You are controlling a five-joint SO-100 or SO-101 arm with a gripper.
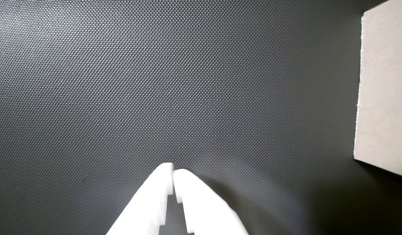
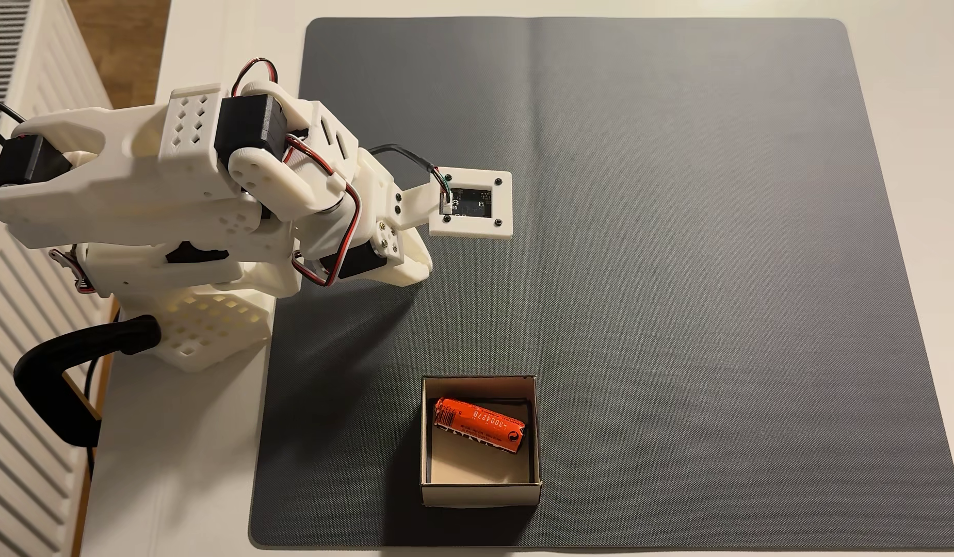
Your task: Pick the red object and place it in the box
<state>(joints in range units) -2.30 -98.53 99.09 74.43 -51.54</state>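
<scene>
In the fixed view the red object [image 2: 480, 426], an orange-red cylinder with a barcode and pale digits, lies tilted inside the box [image 2: 480, 495], against its far wall. The box is cream-white outside with a tan floor and stands on the mat's near side. My gripper [image 1: 173, 170] hovers over bare mat with its white fingers pressed together and nothing between them. It is well apart from the box, whose pale outer wall [image 1: 383, 91] shows at the right edge of the wrist view. In the fixed view the gripper [image 2: 418, 265] hangs under the folded arm, up and to the left of the box.
A dark grey textured mat [image 2: 678, 268] covers most of the white table. The arm's base is held by a black clamp [image 2: 62, 375] at the table's left edge, beside a white radiator [image 2: 13, 300]. The wrist camera mount [image 2: 472, 203] juts out over the mat.
</scene>
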